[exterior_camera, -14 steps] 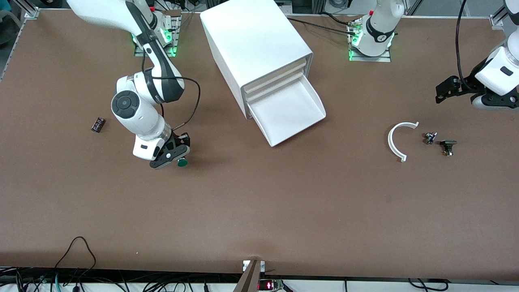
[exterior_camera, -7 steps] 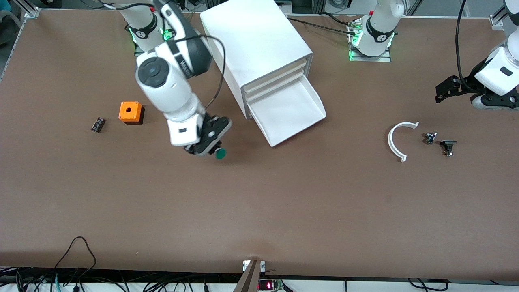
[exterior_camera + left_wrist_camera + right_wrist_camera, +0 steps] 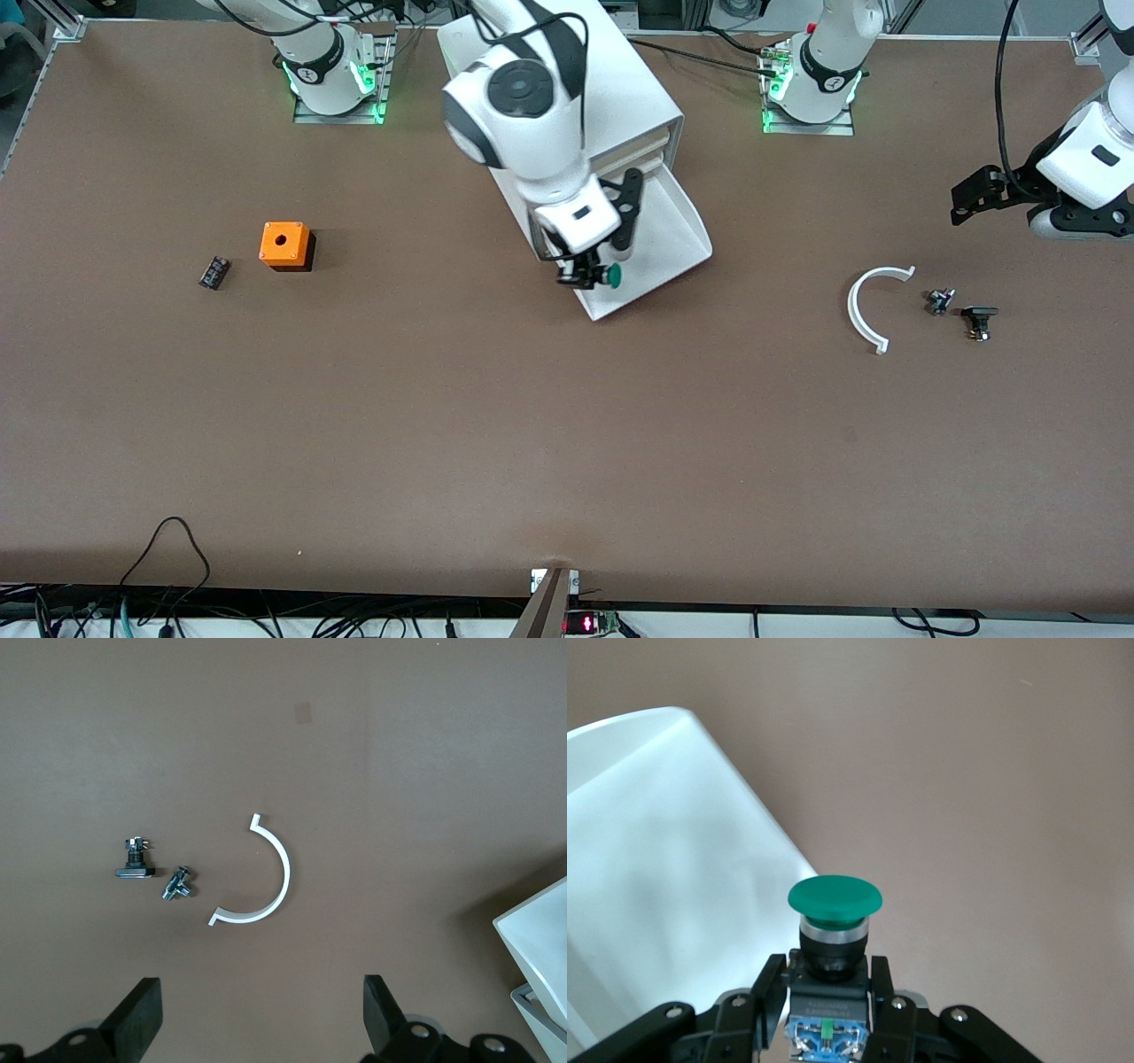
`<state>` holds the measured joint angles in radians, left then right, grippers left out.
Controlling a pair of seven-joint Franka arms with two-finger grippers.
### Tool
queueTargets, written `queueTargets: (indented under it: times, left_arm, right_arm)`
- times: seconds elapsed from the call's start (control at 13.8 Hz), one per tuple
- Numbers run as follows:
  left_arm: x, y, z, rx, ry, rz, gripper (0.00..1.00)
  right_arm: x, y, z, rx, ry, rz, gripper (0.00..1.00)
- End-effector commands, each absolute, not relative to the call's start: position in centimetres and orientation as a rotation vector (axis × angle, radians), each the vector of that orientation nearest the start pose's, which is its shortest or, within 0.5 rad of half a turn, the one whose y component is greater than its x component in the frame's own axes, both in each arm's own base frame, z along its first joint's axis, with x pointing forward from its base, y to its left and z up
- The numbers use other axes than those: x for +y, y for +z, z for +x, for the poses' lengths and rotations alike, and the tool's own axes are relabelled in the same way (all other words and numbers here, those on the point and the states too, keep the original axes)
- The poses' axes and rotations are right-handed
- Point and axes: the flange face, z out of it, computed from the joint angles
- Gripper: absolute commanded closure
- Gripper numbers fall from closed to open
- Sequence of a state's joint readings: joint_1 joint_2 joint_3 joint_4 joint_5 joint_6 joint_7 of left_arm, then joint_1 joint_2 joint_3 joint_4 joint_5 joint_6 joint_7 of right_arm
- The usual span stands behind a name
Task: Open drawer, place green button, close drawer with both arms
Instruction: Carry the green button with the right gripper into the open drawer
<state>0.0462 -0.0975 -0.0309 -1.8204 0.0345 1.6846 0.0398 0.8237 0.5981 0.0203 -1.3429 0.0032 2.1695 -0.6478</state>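
The lowest drawer [image 3: 664, 252] of the white cabinet [image 3: 554, 97] stands pulled open; its tray also shows in the right wrist view [image 3: 656, 868]. My right gripper [image 3: 589, 273] is shut on the button [image 3: 609, 276] and holds it over the drawer's front corner. In the right wrist view the green cap [image 3: 834, 897] sits above the black-blue body, clamped between the fingers [image 3: 883, 992]. My left gripper [image 3: 970, 197] is open and empty, waiting over the table at the left arm's end; its fingers [image 3: 140, 1014] show wide apart in the left wrist view.
An orange cube with a hole [image 3: 284, 245] and a small black block [image 3: 213, 272] lie toward the right arm's end. A white curved piece [image 3: 866, 306], a small metal part [image 3: 939, 301] and a black part [image 3: 979, 319] lie toward the left arm's end.
My right arm has carried the button from beside the orange cube across the table to over the open drawer's front corner. The left arm has not moved.
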Motion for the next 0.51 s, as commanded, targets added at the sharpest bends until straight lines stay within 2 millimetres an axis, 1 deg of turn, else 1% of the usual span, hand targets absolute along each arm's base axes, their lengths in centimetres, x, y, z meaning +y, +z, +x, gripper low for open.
queueTargets:
  times: [0.0, 0.15, 0.36, 0.44]
  left_arm:
    - [0.9, 57.5, 53.0, 0.034, 0.07, -3.105, 0.0]
    - [1.0, 57.5, 53.0, 0.041, 0.068, -3.105, 0.0]
    - [1.1, 57.4, 53.1, 0.032, 0.07, -3.104, 0.0]
    - [1.2, 57.0, 53.3, 0.028, 0.082, -3.104, 0.0]
  right_arm:
    - [58.3, 40.0, 48.8, -2.351, -0.287, -2.087, 0.81]
    - [58.8, 39.4, 48.0, -2.472, -0.238, -1.964, 0.81]
    - [59.4, 37.1, 47.5, -2.61, -0.187, -1.829, 0.81]
    - [59.8, 36.2, 47.0, -2.634, -0.168, -1.801, 0.81]
